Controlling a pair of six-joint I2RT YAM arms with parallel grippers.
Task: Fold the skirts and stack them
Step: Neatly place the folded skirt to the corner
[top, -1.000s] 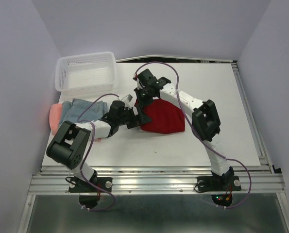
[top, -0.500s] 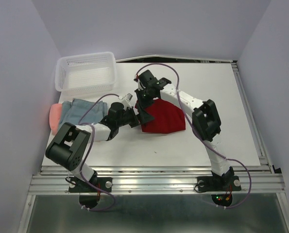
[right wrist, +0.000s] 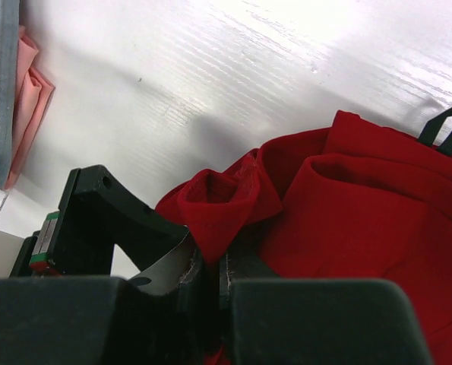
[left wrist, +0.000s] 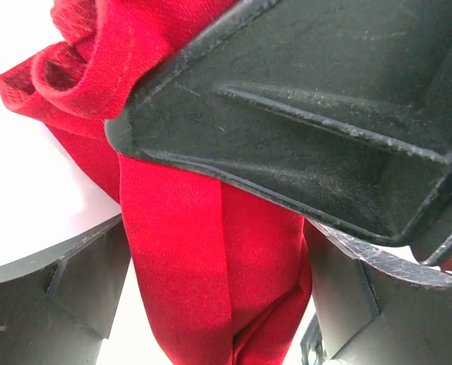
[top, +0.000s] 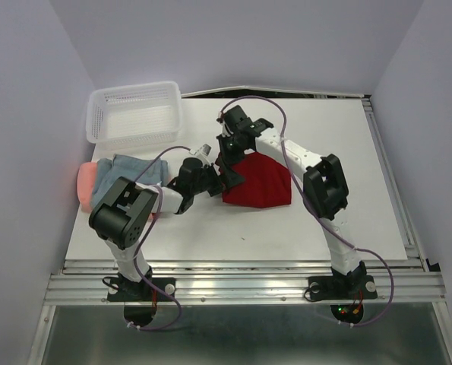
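Nearest the bases, on the table (top: 233, 236), the dark red skirt (top: 260, 184) is spread with its long axis running left to right, its bunched left corner pointed at both wrists. From above, the grips are hidden. In the left wrist view the left gripper (left wrist: 210, 296) is shown spread wide, with a red fold between its fingers. In the right wrist view the right gripper (right wrist: 209, 262) is shown pinched narrow on the rolled corner, and a black loop (right wrist: 442, 129) is revealed. Further left, the blue-grey skirt (top: 138, 171) is seen touching the salmon-pink skirt (top: 87, 181), with the white basket (top: 134, 114) beyond
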